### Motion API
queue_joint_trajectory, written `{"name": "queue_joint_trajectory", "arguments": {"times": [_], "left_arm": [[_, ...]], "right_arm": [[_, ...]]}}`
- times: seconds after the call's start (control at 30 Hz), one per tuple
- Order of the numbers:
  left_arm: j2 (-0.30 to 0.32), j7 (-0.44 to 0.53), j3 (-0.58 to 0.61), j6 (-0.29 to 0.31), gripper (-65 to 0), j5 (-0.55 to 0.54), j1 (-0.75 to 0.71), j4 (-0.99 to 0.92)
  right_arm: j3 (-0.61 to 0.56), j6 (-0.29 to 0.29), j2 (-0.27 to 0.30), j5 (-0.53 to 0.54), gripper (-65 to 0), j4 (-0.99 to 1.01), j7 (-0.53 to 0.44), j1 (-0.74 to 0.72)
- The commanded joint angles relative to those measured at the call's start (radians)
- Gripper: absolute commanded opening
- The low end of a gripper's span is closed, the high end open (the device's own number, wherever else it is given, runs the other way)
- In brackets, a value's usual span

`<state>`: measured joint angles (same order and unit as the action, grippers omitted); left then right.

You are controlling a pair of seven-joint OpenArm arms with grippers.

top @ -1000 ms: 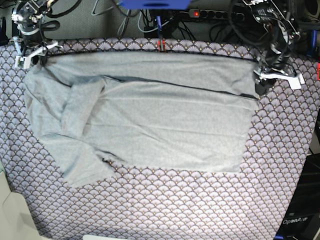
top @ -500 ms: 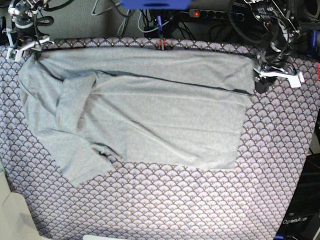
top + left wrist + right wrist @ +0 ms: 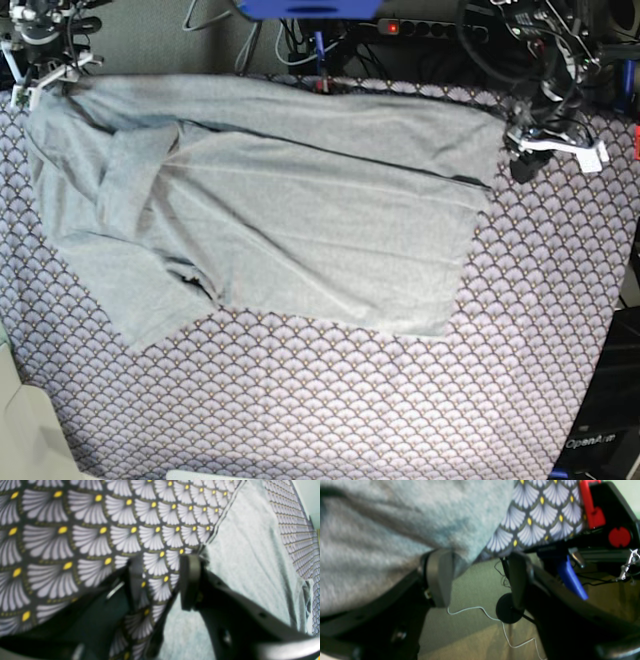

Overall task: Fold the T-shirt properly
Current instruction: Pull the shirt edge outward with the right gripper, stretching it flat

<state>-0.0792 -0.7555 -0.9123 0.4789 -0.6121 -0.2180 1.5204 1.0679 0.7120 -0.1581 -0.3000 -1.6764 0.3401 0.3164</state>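
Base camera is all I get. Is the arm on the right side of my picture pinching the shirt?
Observer: No. In the left wrist view, the left gripper has its jaws open over the patterned cloth, with the T-shirt edge just beside them.
Operator: And the other arm, up in the corner?
Observer: The right gripper has open jaws too. The T-shirt only drapes over one finger.
Operator: What's under it?
Observer: Bare floor shows between the jaws, so it seems to hang past the table edge.
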Motion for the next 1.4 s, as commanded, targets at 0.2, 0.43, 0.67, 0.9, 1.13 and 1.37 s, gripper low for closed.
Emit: {"name": "queue_joint_trajectory", "arguments": {"times": [0.2,0.43,0.67,0.9,1.13,1.37], "left_arm": [[0.011,0.021,0.0,0.013,-41.3,-0.021,-0.001,0.018],[0.011,0.021,0.0,0.013,-41.3,-0.018,0.002,0.018],[0.042,0.021,0.002,0.013,-41.3,-0.027,0.006,0.01],[0.043,0.021,0.002,0.013,-41.3,-0.027,0.007,0.015],[0.043,0.021,0.003,0.013,-41.3,-0.027,0.016,0.012],[0.043,0.021,0.003,0.013,-41.3,-0.027,0.022,0.009]], "right_arm": [[-0.079,-0.014,0.01,0.006,-28.1,-0.015,-0.016,0.005],[-0.12,-0.014,0.009,-0.095,-28.1,-0.014,-0.017,-0.007],[-0.07,-0.014,0.015,-0.101,-28.1,0.02,-0.02,-0.026],[-0.033,-0.014,0.015,-0.104,-28.1,0.02,-0.017,-0.058],[-0.041,-0.014,0.015,-0.16,-27.4,0.02,-0.02,-0.059],[-0.041,-0.014,0.015,-0.225,-15.2,0.019,-0.022,-0.082]]}}
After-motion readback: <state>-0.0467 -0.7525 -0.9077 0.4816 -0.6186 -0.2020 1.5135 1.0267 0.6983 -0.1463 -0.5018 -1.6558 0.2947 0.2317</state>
